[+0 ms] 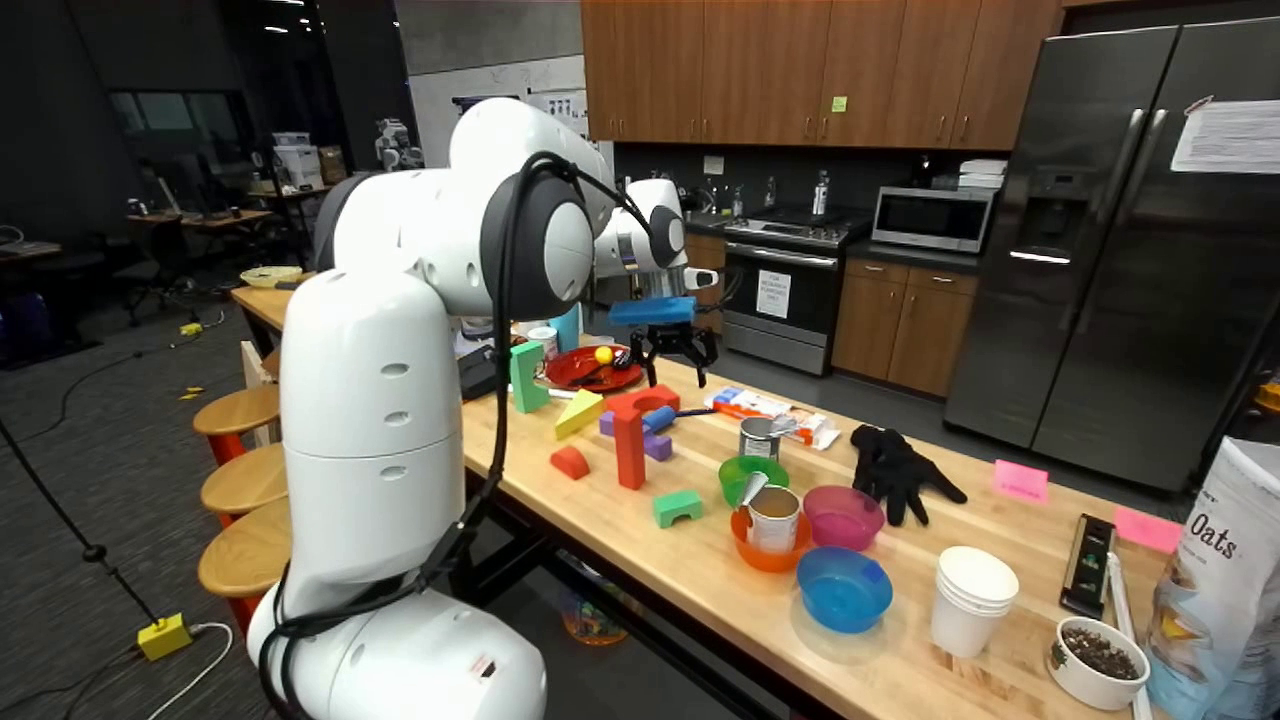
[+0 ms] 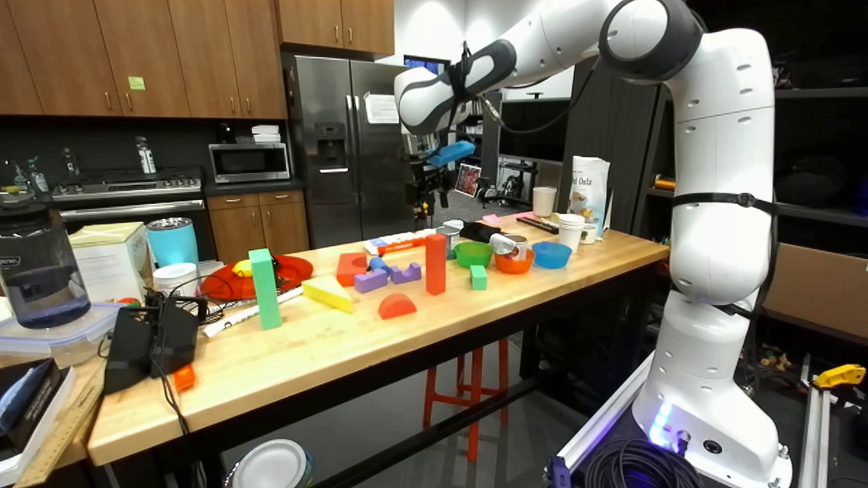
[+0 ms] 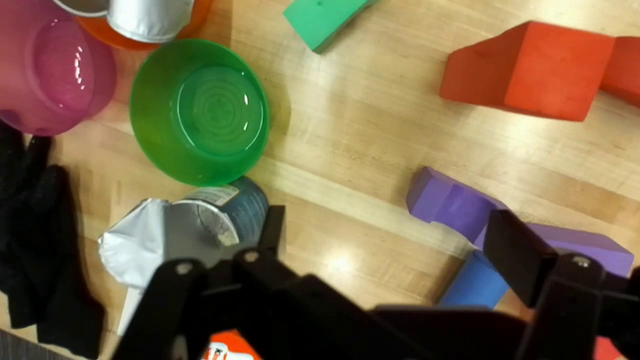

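Note:
My gripper (image 1: 677, 378) is open and empty, above the wooden table in both exterior views (image 2: 435, 203). In the wrist view, bare tabletop shows between the fingertips (image 3: 387, 215). A can with a peeled foil lid (image 3: 252, 205) stands below the left finger, beside a green bowl (image 3: 200, 112). A purple arch block (image 3: 450, 200) and a blue cylinder (image 3: 475, 282) lie below the right finger, which partly hides them. A tall red block (image 3: 555, 75) stands farther up at the right. A green arch block (image 3: 325, 20) shows at the top edge.
A pink bowl (image 1: 843, 515), an orange bowl (image 1: 765, 560) holding a can, and a blue bowl (image 1: 845, 590) stand near a black glove (image 1: 895, 470). White cups (image 1: 970, 600) and an oats bag (image 1: 1215, 580) are farther along. A red plate (image 2: 291, 274) and yellow wedge (image 2: 327, 293) lie opposite.

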Robot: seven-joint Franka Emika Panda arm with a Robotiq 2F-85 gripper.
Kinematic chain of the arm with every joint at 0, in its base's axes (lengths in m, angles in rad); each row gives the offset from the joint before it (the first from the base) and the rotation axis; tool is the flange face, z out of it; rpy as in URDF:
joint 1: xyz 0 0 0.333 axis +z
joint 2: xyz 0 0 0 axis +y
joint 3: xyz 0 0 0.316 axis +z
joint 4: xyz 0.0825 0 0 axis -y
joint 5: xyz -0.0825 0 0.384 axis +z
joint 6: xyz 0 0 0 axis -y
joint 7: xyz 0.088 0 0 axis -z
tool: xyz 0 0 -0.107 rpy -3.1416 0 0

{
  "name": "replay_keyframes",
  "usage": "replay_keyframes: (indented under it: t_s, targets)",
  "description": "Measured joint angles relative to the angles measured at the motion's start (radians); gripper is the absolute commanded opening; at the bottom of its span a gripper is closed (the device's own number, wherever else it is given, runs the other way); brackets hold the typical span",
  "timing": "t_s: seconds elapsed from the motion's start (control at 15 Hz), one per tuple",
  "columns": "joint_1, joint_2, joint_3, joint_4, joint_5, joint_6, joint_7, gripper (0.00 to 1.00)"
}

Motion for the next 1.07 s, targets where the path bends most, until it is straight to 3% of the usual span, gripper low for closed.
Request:
replay_keyframes:
  t_s: [0.67,1.07]
  targets:
    - [0.002,0.034,0.004,0.021,-0.06,0.39,-0.117,1.0]
    - [-0.001,0.089,0.045,0.029,0.068,0.508,-0.303,1.0]
